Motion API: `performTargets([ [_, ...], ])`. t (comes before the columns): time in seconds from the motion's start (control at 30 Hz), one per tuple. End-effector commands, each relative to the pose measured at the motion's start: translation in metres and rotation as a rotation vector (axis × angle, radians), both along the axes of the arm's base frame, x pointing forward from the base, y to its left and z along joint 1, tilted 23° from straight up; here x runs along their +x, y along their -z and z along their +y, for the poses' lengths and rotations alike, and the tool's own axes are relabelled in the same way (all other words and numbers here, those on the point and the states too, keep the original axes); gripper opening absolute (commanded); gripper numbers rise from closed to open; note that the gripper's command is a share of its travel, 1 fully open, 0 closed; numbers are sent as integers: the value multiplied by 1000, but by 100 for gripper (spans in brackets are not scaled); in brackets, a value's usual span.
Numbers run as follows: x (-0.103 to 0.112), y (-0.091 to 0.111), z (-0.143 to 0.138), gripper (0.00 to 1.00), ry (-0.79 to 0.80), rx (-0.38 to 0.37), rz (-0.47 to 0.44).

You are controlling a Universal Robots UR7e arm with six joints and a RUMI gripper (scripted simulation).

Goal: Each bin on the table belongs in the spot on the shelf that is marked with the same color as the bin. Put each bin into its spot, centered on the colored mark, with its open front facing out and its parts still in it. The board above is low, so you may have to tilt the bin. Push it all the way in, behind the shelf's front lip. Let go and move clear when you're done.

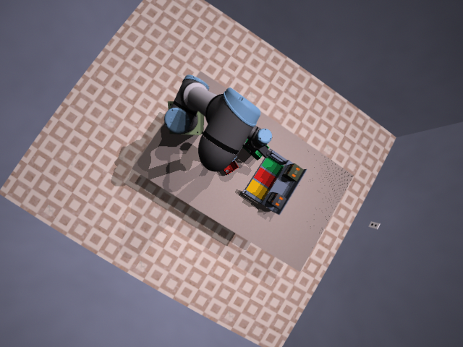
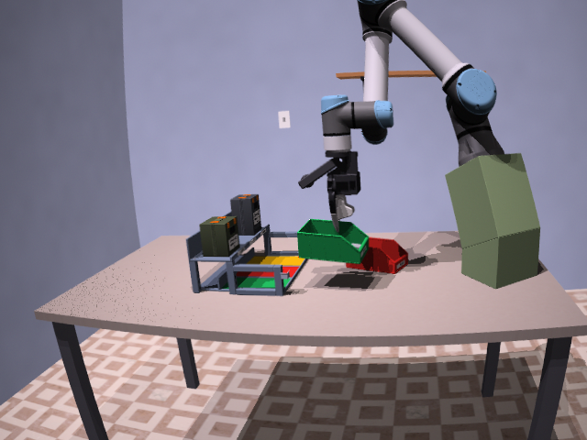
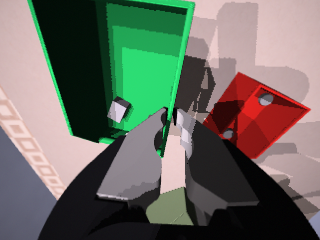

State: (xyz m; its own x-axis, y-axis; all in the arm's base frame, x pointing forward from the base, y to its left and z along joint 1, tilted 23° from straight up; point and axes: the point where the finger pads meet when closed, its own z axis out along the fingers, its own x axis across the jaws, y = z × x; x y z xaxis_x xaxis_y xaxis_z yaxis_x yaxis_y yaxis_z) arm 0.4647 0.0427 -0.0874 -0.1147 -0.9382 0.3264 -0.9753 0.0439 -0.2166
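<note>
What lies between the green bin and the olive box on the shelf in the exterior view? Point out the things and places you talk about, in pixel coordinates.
In the exterior view, the shelf's colored marks (image 2: 277, 260) and part of its frame (image 2: 230, 279) lie between them.
</note>
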Motion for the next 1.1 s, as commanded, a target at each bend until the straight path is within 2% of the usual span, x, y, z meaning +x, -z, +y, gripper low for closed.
performTargets([
  [0.0,5,-4,-1,0,-44,-6,8],
  [1.07,7,-5,-4,0,-124,-23,38],
])
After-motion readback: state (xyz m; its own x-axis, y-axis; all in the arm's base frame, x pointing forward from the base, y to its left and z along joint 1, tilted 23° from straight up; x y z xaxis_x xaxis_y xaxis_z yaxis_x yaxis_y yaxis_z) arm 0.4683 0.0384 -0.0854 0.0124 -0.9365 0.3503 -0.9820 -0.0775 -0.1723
